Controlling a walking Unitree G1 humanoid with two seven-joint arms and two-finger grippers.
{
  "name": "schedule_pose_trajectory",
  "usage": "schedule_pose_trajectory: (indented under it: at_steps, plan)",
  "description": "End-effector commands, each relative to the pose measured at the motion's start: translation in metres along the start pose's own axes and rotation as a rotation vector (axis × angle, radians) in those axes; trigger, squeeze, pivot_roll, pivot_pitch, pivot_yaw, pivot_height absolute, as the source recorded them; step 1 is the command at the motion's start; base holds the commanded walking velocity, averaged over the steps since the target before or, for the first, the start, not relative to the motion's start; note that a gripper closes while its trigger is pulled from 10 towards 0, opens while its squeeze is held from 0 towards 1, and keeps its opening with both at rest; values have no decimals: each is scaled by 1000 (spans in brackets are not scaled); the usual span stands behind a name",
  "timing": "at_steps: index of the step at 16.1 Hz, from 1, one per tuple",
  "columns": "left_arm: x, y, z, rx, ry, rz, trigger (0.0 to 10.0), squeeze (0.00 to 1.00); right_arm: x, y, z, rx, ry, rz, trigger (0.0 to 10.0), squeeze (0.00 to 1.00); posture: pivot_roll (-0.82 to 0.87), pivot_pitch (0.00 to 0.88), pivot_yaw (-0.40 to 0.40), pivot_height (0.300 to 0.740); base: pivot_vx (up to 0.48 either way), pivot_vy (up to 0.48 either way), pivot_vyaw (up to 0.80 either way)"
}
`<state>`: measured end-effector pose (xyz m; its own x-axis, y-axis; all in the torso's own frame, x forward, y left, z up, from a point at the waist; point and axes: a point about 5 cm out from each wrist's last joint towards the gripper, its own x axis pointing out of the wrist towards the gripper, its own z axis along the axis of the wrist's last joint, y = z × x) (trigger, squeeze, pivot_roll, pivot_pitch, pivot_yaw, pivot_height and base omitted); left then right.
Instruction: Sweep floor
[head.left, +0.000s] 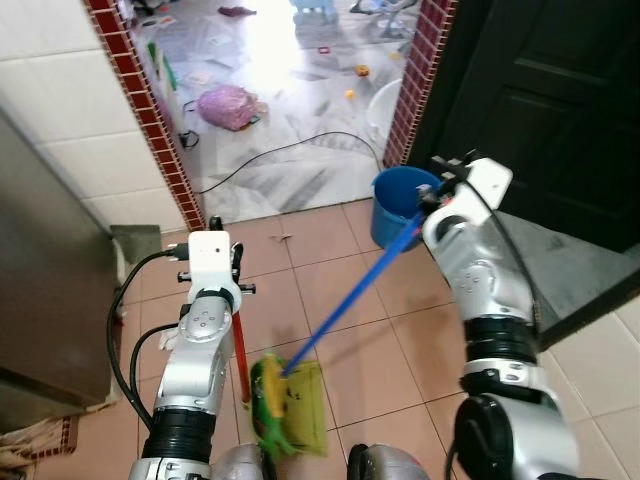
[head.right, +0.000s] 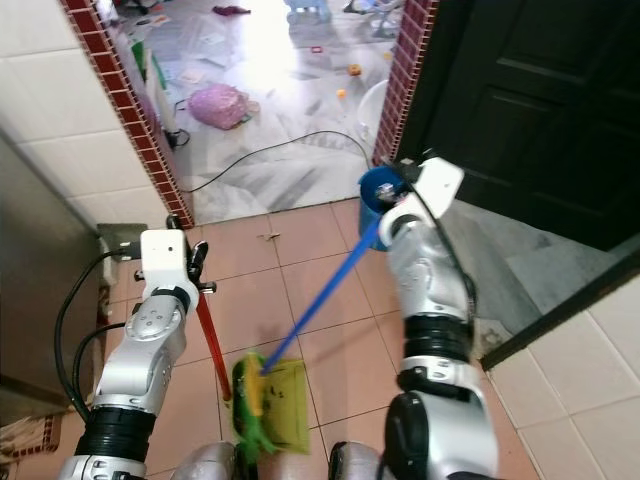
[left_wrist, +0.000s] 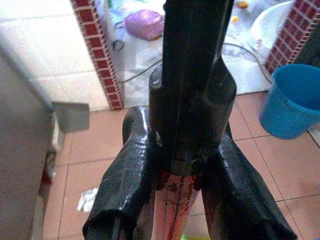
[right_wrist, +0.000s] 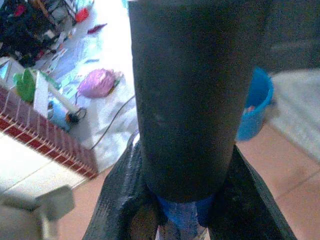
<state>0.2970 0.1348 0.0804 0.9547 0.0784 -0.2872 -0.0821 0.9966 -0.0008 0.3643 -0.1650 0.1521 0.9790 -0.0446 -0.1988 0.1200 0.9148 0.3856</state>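
With our right gripper (head.left: 437, 192) clamped on the blue broom handle (head.left: 350, 298) and our left gripper (head.left: 237, 282) clamped on the red dustpan handle (head.right: 211, 345), we risk swinging the broom's top into the blue bucket (head.left: 398, 203) at two o'clock and tipping it.

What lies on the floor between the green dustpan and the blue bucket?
Bare terracotta tiles lie between the green dustpan and the blue bucket; above them runs the blue broom handle, seen in the left eye view.

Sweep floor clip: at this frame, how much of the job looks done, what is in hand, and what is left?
Done: both tools are gripped. The left gripper is shut on the red handle, the right gripper on the blue broom handle. In hand: the green broom head sits against the yellow-green dustpan on the terracotta tiles. Left: a white scrap near the wall remains, and I cannot tell whether the pan holds dirt.
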Motion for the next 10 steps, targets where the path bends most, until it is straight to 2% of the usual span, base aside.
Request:
schedule_pose_trajectory:
  at_steps: [1,4,6,8,10]
  plan:
    - [-3,-8,-23,-38,130,-25,10000,0,-1,11,21,-11,-102,60,10000,0,-105,87,-1,740,0,0,0]
    - [-2,-8,-20,-39,116,-23,10000,0,-4,10,26,-57,-128,92,10000,0,-105,82,2,740,0,0,0]
    - [-1,-4,-19,-46,107,-10,10000,0,-8,6,29,-170,-140,174,10000,0,-104,73,8,740,0,0,0]
    - [1,2,-16,-46,75,20,10000,0,-12,5,32,-222,-121,289,10000,0,-104,65,13,740,0,0,0]
    - [3,11,-8,-38,5,70,10000,0,-15,9,37,-179,-141,362,10000,0,-100,52,14,740,0,0,0]
